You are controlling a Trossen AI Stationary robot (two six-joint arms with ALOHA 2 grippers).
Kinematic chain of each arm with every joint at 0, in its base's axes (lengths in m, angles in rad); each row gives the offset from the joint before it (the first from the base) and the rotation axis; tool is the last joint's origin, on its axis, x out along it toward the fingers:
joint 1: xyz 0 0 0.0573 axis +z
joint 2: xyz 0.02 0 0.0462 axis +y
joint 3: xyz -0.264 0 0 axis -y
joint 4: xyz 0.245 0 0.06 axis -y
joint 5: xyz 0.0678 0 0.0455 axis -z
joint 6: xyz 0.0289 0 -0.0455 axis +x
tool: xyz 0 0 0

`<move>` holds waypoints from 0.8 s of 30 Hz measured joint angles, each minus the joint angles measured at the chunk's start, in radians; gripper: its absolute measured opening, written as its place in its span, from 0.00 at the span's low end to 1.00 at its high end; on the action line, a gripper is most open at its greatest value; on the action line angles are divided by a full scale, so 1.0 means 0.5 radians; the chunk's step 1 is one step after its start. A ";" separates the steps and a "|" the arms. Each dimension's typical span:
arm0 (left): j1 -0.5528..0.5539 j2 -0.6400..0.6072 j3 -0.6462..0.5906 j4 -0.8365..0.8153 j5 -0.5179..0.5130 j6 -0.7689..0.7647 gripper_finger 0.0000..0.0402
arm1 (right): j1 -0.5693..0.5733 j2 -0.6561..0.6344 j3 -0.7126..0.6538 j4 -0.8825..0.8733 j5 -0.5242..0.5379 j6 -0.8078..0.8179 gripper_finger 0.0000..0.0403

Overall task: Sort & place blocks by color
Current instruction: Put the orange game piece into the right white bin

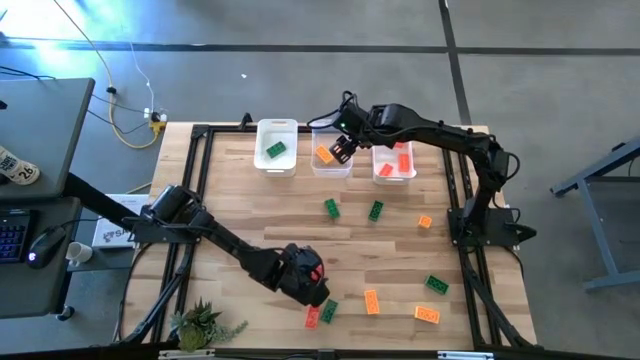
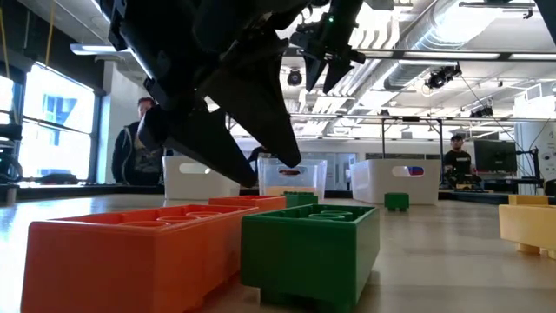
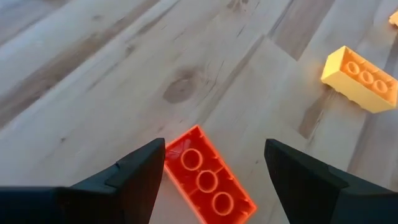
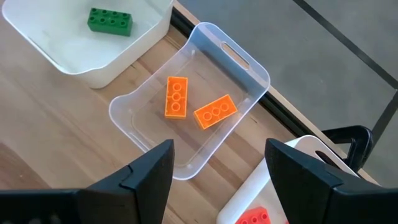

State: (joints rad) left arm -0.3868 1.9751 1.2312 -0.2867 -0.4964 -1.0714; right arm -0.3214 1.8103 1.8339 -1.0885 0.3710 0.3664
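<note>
A: Why was the left gripper (image 1: 306, 280) low near the front edge?
B: Jaws wide and empty, straddling a red block (image 3: 209, 182) to take it.
A: And the right gripper (image 1: 341, 147)?
B: Wide too, holding nothing, above the middle bin (image 4: 247, 65) with two orange blocks (image 4: 176, 96). Its own hold was hard to see from overhead.

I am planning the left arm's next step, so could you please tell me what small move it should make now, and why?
Probably lower the left tool straight down and close on the red block. Its fingers stand open on either side of that block, which lies flat on the wooden table just below and looks not yet gripped. The right tool hangs open over the bin with two orange blocks.
</note>
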 joint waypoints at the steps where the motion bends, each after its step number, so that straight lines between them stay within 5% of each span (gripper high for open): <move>1: -0.005 0.000 0.000 -0.020 -0.023 0.000 0.66 | 0.000 0.000 0.000 0.001 0.000 0.000 0.60; 24: -0.038 0.061 -0.002 -0.073 -0.032 -0.103 0.66 | 0.003 0.000 0.000 -0.002 -0.002 0.007 0.60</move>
State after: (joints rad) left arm -0.4061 2.0056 1.2304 -0.3231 -0.5121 -1.1229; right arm -0.3199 1.8103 1.8339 -1.0893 0.3702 0.3698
